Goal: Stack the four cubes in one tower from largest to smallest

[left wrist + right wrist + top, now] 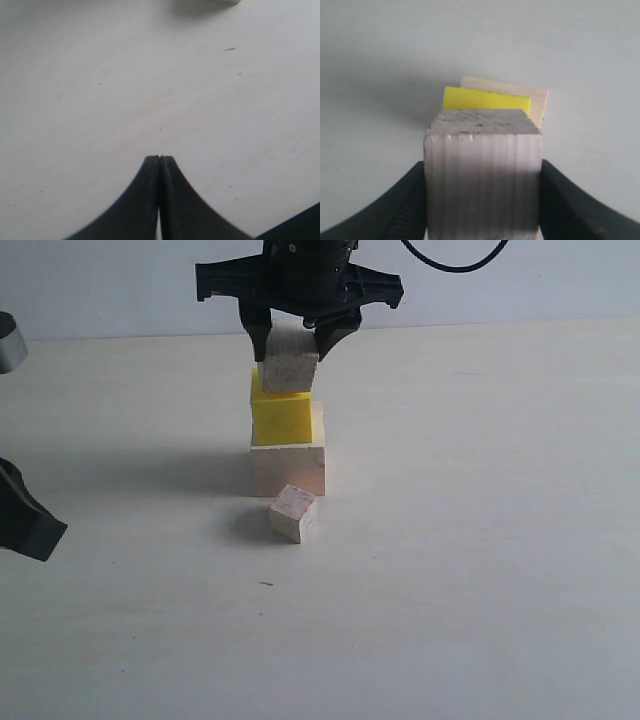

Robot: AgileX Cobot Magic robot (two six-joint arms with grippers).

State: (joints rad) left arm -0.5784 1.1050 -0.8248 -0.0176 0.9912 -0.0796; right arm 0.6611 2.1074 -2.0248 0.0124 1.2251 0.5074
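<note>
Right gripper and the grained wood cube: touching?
Touching. Right wrist view: right gripper clamps the grained wood cube, both fingers flush against its sides.

striped-grain wood cube [482,175], matt yellow cube [285,420]

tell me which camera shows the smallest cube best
The exterior view: the smallest cube sits whole on the table, just in front of the largest cube. The left wrist view catches only a pale sliver, too little to identify. The right wrist view misses it.
</note>
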